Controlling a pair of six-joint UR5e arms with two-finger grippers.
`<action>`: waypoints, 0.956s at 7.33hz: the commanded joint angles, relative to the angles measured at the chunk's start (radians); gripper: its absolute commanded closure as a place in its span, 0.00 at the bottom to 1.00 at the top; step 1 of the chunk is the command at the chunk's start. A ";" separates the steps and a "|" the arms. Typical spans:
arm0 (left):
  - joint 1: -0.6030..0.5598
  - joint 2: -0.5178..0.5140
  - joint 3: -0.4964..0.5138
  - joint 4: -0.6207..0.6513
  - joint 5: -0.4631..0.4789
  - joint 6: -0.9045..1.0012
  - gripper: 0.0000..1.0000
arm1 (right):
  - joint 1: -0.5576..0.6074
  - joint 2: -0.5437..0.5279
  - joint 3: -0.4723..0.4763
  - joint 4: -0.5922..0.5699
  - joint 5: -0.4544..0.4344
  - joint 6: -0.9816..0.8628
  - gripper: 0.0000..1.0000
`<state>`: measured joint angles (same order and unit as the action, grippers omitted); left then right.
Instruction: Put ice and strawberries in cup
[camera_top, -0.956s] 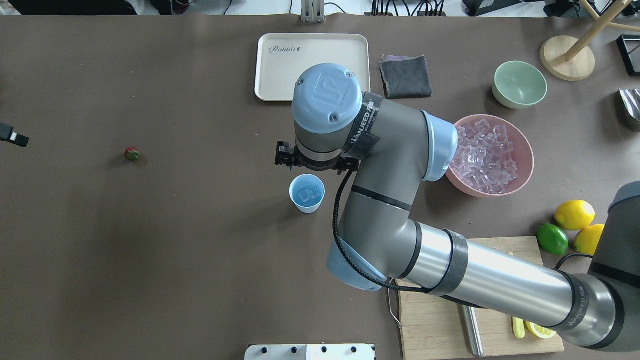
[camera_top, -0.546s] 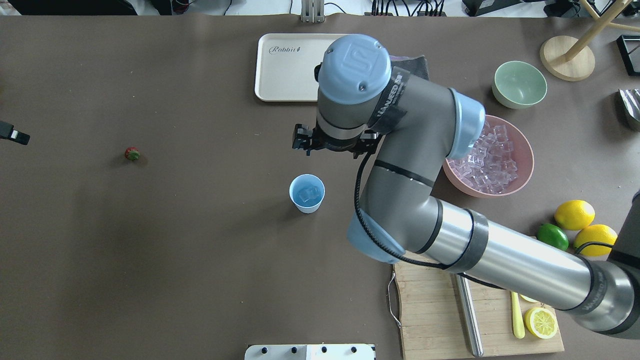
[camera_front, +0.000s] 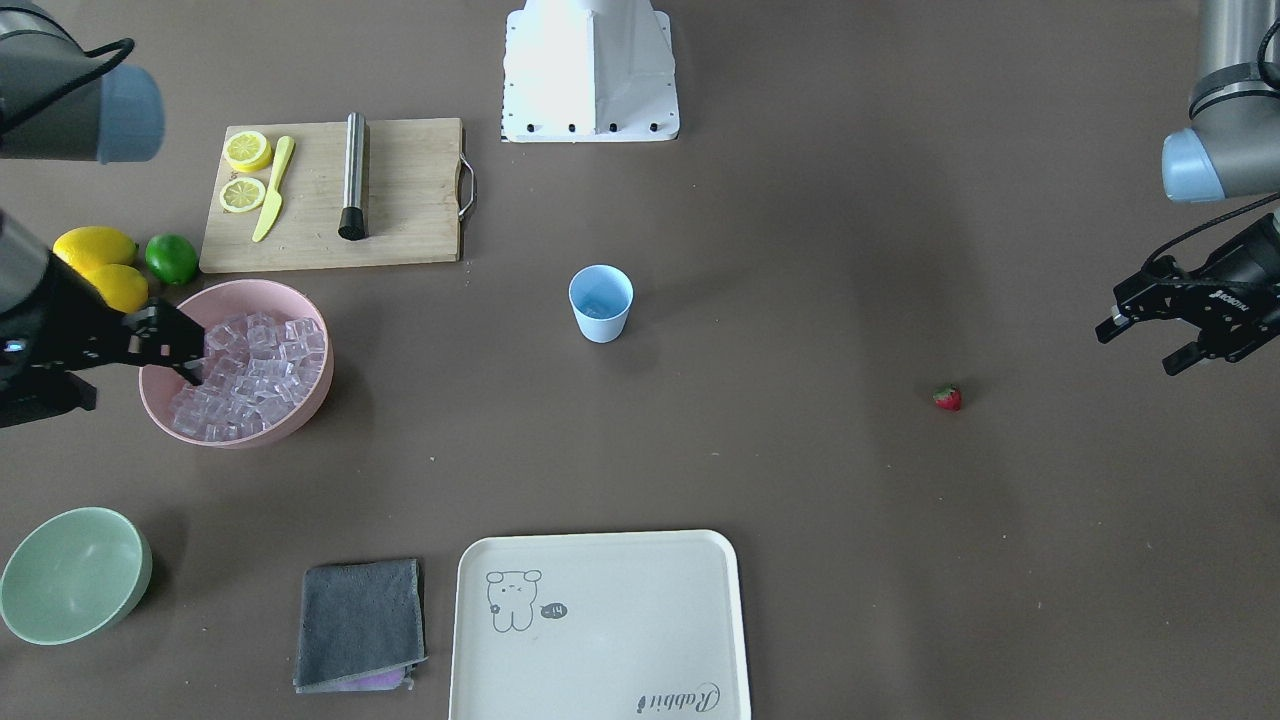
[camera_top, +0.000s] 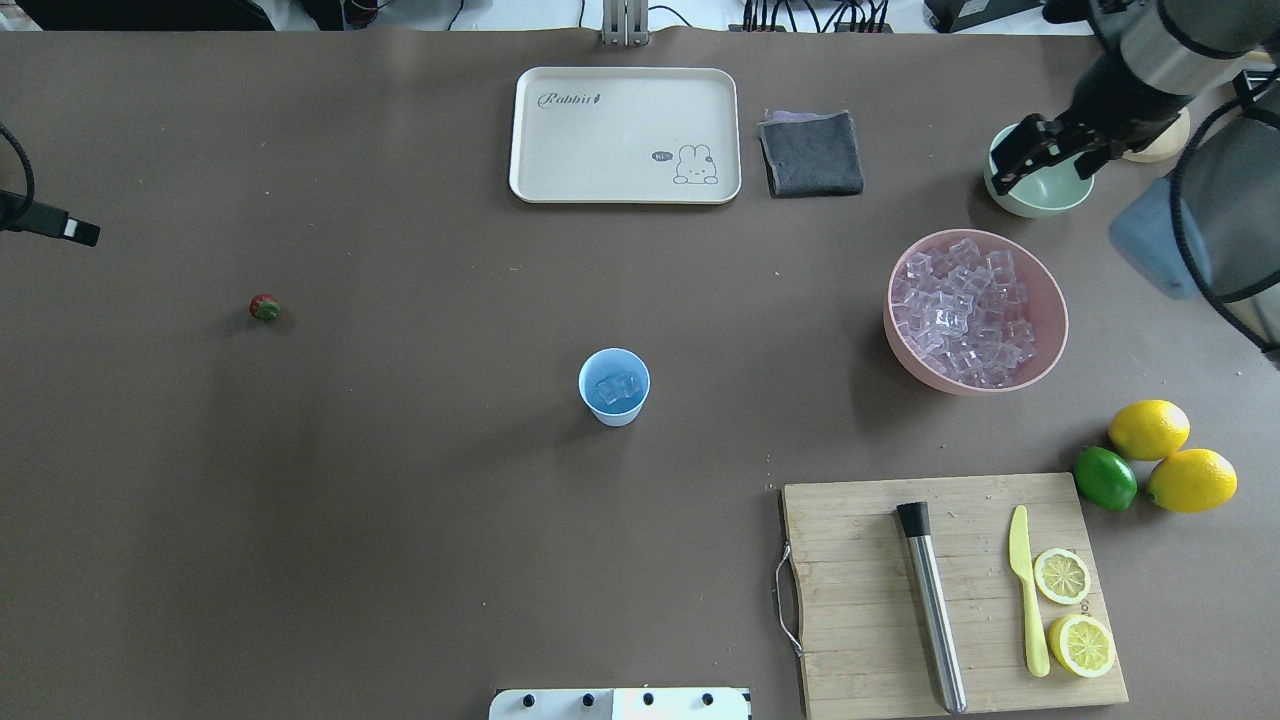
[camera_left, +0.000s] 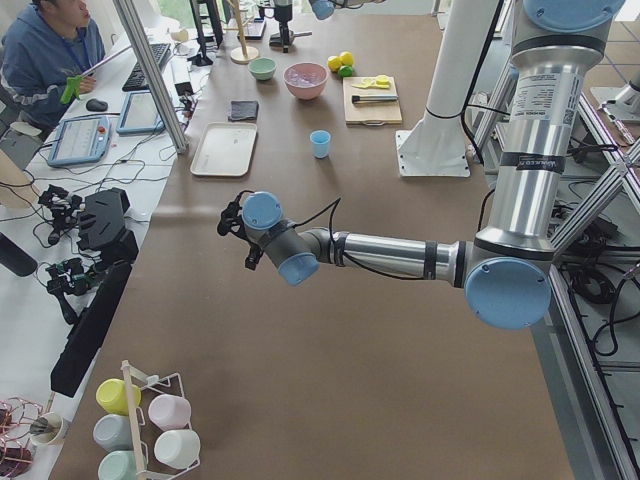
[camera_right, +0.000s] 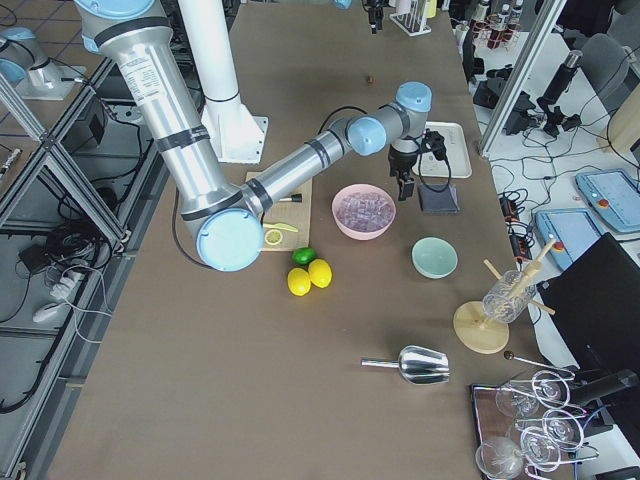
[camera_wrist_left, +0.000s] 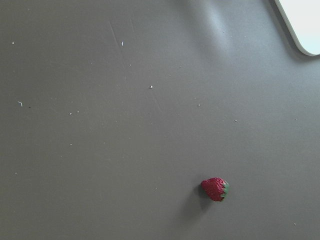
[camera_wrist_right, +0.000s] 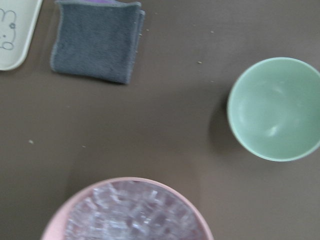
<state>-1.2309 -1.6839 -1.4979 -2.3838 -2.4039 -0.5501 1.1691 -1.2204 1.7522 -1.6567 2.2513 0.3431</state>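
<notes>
The light blue cup (camera_top: 614, 386) stands upright mid-table with a few ice cubes in it; it also shows in the front view (camera_front: 601, 303). The rest of the ice (camera_top: 960, 305) fills the pink bowl (camera_top: 1050, 340), also seen in the right wrist view (camera_wrist_right: 130, 215). The strawberry (camera_top: 264, 307) lies alone on the table far left, and in the left wrist view (camera_wrist_left: 215, 189). My right gripper (camera_front: 195, 352) is open and empty, high between the pink and green bowls. My left gripper (camera_front: 1140, 345) is open and empty, above and to the side of the strawberry (camera_front: 947, 398).
A cream tray (camera_top: 625, 135) and a grey cloth (camera_top: 811, 152) lie at the back. A pale green bowl (camera_top: 1040, 190) stands back right. Two lemons and a lime (camera_top: 1105, 478) lie beside a cutting board (camera_top: 860, 600) with a knife, a metal muddler and lemon slices.
My right arm has swung from beside the cup to the back right, over the bowls. My left gripper has moved slightly toward the back. The cup and strawberry have not moved.
</notes>
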 joint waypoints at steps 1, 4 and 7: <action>0.057 -0.016 -0.011 0.052 0.097 -0.095 0.00 | 0.206 -0.184 0.006 0.000 0.023 -0.308 0.00; 0.076 -0.048 -0.077 0.182 0.104 -0.154 0.01 | 0.390 -0.477 0.099 0.002 0.045 -0.508 0.00; 0.204 -0.079 -0.074 0.181 0.247 -0.307 0.01 | 0.412 -0.531 0.085 0.002 0.040 -0.530 0.00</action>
<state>-1.1070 -1.7506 -1.5718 -2.2030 -2.2585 -0.7830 1.5709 -1.7404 1.8360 -1.6553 2.2891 -0.1824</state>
